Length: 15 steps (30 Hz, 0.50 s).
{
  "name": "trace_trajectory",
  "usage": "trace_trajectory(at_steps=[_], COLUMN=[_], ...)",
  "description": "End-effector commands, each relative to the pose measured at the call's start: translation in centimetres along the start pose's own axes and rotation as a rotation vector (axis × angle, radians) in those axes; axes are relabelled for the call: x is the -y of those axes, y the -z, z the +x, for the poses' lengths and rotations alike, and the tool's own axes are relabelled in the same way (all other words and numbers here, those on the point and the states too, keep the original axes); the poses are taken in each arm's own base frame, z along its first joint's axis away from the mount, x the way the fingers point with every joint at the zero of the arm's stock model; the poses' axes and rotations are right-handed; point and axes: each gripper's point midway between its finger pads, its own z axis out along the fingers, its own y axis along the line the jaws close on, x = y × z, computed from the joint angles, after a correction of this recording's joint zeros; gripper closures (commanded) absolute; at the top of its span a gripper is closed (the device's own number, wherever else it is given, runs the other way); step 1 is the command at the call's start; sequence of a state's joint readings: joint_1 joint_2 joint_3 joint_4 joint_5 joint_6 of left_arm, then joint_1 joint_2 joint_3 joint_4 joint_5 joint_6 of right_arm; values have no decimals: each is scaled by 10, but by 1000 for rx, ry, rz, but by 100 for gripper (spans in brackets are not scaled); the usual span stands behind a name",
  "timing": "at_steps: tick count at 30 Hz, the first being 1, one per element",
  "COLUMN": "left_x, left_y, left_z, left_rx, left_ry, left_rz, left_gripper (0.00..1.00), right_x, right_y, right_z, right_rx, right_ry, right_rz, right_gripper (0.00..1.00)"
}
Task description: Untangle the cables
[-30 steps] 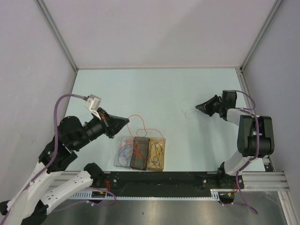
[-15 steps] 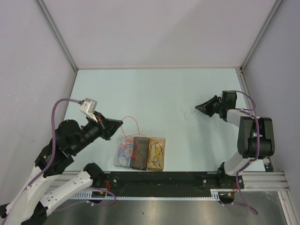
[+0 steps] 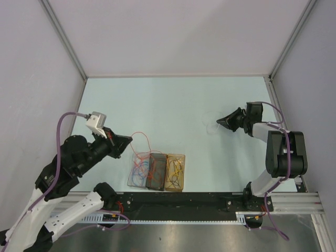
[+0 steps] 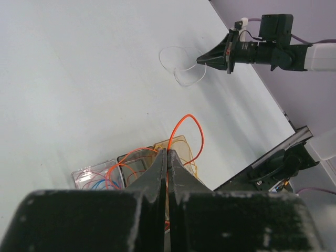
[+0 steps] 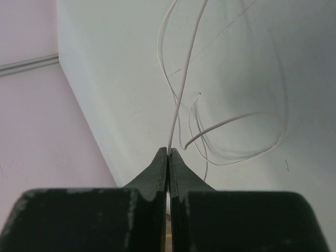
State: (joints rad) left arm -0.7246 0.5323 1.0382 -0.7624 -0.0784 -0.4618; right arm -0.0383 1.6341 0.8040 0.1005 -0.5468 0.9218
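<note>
My left gripper (image 3: 127,140) (image 4: 168,152) is shut on the orange cable (image 4: 190,122), which loops up from it and trails over the small boxes (image 3: 157,171). Red and blue cables (image 3: 139,169) lie in the clear left box, orange ones in the middle box and yellow ones (image 3: 175,170) in the amber right box. My right gripper (image 3: 220,121) (image 5: 168,151) is shut on a thin white cable (image 5: 181,89) whose loose loops (image 4: 181,67) lie on the pale table at the right.
Three small open boxes, clear (image 4: 92,177), dark (image 4: 134,164) and amber (image 4: 178,143), stand in a row near the table's front edge. Grey walls enclose the pale green table (image 3: 173,100). A black rail (image 3: 184,202) runs along the front.
My left arm has drawn back to the left and toward the front, pulling the orange cable with it. My right gripper has shifted slightly left with the white cable.
</note>
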Motion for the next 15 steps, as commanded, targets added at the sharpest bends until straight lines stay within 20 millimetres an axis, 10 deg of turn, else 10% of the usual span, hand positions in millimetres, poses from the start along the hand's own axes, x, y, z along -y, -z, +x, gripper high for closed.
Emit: trace_trajectory(at_steps=[1, 15], left_x=[-2, -7], left_y=[20, 23], left_z=[-23, -19], left_rx=[70, 57], left_ry=[-32, -57], left_rz=[-25, -39], left_gripper=[100, 100], right_x=[-8, -11], right_y=[3, 0], right_z=[-1, 3], right_rx=[17, 10], right_ry=[34, 38], right_rz=[-23, -24], right_gripper=[100, 100])
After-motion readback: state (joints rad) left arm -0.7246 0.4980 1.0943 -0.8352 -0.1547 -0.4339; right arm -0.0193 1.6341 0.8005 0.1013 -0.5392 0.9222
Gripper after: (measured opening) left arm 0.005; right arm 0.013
